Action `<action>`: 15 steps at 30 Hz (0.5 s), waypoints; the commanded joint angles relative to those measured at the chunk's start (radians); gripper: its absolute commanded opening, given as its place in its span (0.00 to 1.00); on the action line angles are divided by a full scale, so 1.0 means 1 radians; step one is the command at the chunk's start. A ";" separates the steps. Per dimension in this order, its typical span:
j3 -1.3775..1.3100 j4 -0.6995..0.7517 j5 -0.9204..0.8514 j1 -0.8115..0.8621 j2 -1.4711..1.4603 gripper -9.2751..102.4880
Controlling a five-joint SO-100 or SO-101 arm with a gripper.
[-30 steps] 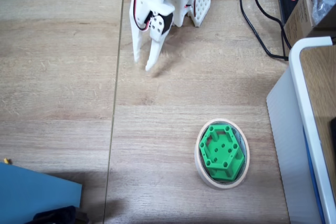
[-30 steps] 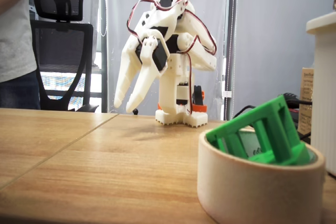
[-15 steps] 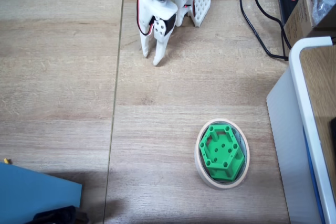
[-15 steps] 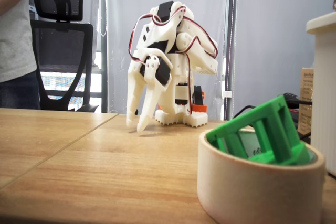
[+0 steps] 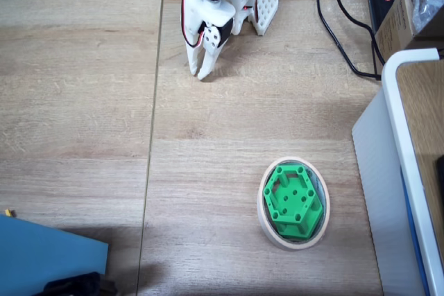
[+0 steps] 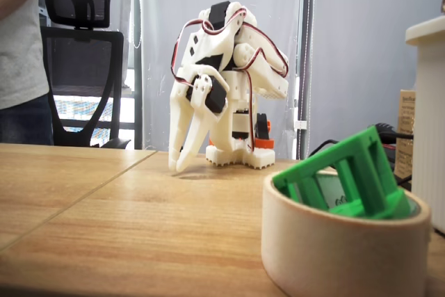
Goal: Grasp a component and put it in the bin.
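Component [image 5: 293, 202] in bin [image 5: 268, 224], far from pincer [image 5: 198, 73].

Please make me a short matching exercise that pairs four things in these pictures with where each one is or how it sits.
Things:
1. green hexagonal component
2. masking tape roll
3. gripper
4. black cable

Descriptions:
A. fingertips together, pointing down near the arm's base
B. trails across the table top right in the top-down fixed view
C. tilted, poking above a beige rim
D. ring standing on the wooden table, encircling another item

Pairs: 1-C, 2-D, 3-A, 4-B
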 commanded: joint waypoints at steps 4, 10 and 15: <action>0.043 -0.008 0.000 -0.003 -0.003 0.11; 0.043 0.003 -0.008 -0.003 -0.003 0.11; 0.043 0.003 -0.006 -0.005 -0.005 0.11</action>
